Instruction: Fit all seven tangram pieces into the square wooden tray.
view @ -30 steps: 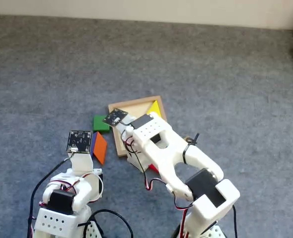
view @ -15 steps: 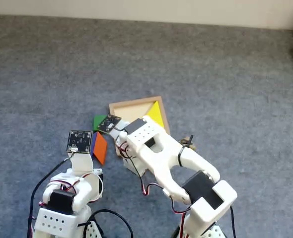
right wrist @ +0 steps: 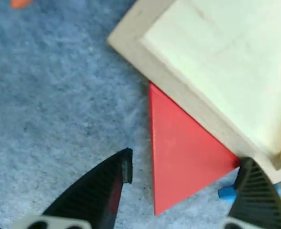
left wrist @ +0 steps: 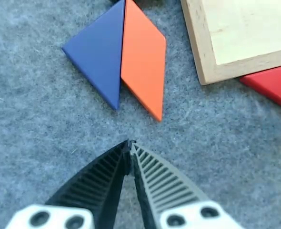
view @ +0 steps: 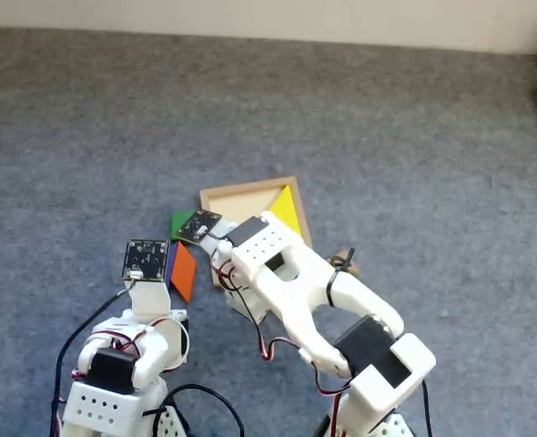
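Observation:
The square wooden tray point(view: 221, 198) lies mid-table with a yellow triangle point(view: 286, 207) inside; the right arm covers its near half. A green piece point(view: 180, 224) sits left of the tray. An orange parallelogram point(left wrist: 144, 61) and a dark blue triangle point(left wrist: 98, 50) lie edge to edge on the carpet beside the tray point(left wrist: 205, 57). My left gripper point(left wrist: 131, 144) is shut a little short of them. A red triangle point(right wrist: 179, 150) rests against the tray's outer edge point(right wrist: 145, 55). My right gripper point(right wrist: 185, 174) is open, its fingers straddling the red triangle. A small light blue piece point(right wrist: 226, 192) peeks out near one finger.
Grey carpet point(view: 414, 137) covers the whole table, with open room beyond and to both sides of the tray. The right arm's white body point(view: 305, 287) reaches over the tray's near corner. The left arm's base point(view: 118, 373) stands at the near left.
The right arm has swung left and down over the tray's near corner, hiding the red triangle in the high view. The left arm has stayed still.

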Tool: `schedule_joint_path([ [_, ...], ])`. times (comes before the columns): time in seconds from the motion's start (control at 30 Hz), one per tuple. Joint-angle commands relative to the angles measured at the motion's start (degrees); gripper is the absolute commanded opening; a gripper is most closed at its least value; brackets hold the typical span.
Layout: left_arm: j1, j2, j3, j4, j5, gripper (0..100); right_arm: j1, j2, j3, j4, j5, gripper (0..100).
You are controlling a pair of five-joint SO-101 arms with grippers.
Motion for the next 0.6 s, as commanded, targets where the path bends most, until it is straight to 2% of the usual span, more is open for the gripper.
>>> schedule_joint_path([
  [0.0,-0.48,-2.42,1.19,0.26,-0.09,1,-0.84,-0.04,1.80,1.19,0.00,30.0],
  [0.33,-0.48,-2.42,1.19,0.26,-0.09,1,-0.92,-4.00,4.00,5.23,0.00,30.0],
  [0.57,-0.48,-2.42,1.19,0.26,-0.09,1,-0.84,-10.33,9.19,1.19,0.00,30.0],
])
